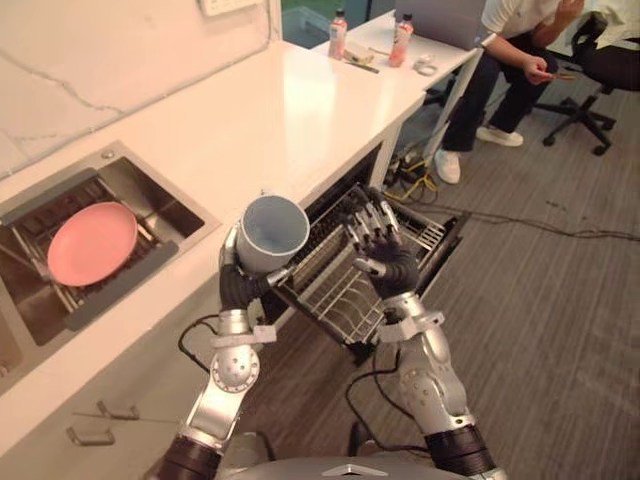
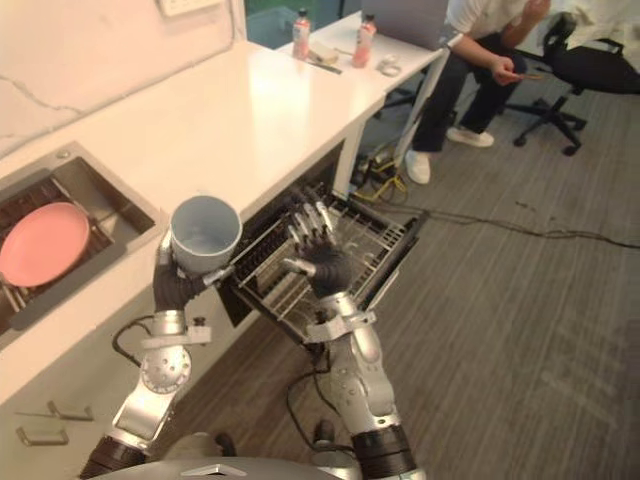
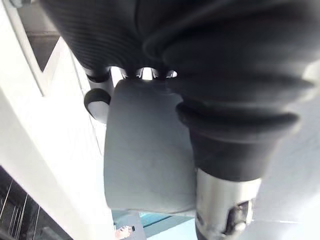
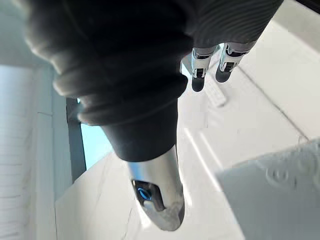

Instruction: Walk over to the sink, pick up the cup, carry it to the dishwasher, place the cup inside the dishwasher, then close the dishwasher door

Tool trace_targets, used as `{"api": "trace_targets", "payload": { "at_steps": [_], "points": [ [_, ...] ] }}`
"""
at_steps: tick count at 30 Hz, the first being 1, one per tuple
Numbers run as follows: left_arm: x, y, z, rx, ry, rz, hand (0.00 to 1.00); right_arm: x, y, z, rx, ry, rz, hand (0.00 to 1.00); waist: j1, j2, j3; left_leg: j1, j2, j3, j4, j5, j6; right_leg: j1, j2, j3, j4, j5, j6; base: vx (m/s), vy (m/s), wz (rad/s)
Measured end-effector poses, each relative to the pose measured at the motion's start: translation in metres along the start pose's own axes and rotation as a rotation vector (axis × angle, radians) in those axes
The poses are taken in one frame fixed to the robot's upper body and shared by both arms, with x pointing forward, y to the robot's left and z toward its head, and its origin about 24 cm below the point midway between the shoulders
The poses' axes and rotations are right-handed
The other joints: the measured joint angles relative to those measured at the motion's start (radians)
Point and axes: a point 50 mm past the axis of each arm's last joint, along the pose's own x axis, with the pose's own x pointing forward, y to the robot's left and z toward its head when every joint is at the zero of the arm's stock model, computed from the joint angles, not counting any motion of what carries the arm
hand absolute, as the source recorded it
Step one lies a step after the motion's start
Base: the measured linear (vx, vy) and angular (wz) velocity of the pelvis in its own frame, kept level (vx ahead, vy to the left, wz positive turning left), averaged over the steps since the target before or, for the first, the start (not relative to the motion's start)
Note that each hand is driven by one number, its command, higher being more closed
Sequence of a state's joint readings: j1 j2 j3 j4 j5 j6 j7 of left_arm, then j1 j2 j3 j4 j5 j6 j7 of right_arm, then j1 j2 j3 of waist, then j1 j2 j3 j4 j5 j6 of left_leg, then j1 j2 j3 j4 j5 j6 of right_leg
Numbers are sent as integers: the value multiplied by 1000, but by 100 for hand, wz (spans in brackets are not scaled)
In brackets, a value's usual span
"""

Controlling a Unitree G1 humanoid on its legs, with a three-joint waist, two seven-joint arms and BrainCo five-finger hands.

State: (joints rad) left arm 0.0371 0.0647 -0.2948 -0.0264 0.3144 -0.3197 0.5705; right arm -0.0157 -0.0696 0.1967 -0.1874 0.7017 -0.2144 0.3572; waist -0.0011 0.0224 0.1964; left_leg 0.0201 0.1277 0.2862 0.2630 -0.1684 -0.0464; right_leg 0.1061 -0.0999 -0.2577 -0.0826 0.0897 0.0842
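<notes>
L hand point(image 1: 238, 288) has the cup point(image 1: 272, 235): fingers and thumb curled round its grey wall, mouth up, held in the air just off the table's point(image 1: 250, 110) front edge. Wrist cam confirms it, the cup point(image 3: 150, 145) jammed against the palm with fingertips point(image 3: 97, 100) hooked over the far side.

R hand point(image 1: 390, 262) is up right next to it, palm twd the cup, fingers point(image 1: 365, 220) straight and fanned apart, holding nothing. It hangs over the dishwasher rack point(image 1: 335, 295).

The rack is pulled out from under the table's front edge, a wire basket w/ rows of tines. The cup isn't in it; it sits above the rack's near-left corner, beside the R hand but not touching it.

The sink point(image 1: 150, 195) is sunk into the table toward the robot's left end, w/ a pink plate point(image 1: 92, 242) lying flat inside.

Far end of the table: two bottles point(image 1: 338, 35) w/ dark caps. A person point(image 1: 510, 60) sits in a chair just past that end, feet on the floor.
</notes>
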Motion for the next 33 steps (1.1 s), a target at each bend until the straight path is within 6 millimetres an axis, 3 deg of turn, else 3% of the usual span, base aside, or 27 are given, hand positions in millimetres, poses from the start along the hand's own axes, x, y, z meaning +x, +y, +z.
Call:
{"api": "trace_targets", "payload": {
  "at_steps": [7, 14, 22, 33],
  "points": [
    [4, 0, 2, 73, -16, 97, 100, 4, 15, -13, 55, 50, 60, 0, 0, -4, 0, -1, 3, 10, -1, -1, 0, -6, 4, -1, 1, 7, 1, -12, -8, -4],
    [2, -9, 5, 87, -29, 79, 100, 11, 28, -19, 80, 68, 111, 0, 3, -11, -2, -29, 0, -5, 34, -10, 11, -6, 1, -9, -1, 16, 7, -43, 12, 5],
    [-2, -19, 9, 82, -44, 36, 100, 11, 29, -22, 76, 84, 91, 0, 6, -20, -8, -38, 3, -13, 51, -11, 13, -6, -1, -20, -5, 18, 3, -79, 8, 3],
    [-11, -31, 6, 118, -42, -34, 100, 8, 28, -27, -73, 142, 43, 0, 1, -16, -19, -48, 10, -11, 57, -7, 7, -19, 3, -17, -5, 23, -2, -12, 0, 0]
  ]
}}
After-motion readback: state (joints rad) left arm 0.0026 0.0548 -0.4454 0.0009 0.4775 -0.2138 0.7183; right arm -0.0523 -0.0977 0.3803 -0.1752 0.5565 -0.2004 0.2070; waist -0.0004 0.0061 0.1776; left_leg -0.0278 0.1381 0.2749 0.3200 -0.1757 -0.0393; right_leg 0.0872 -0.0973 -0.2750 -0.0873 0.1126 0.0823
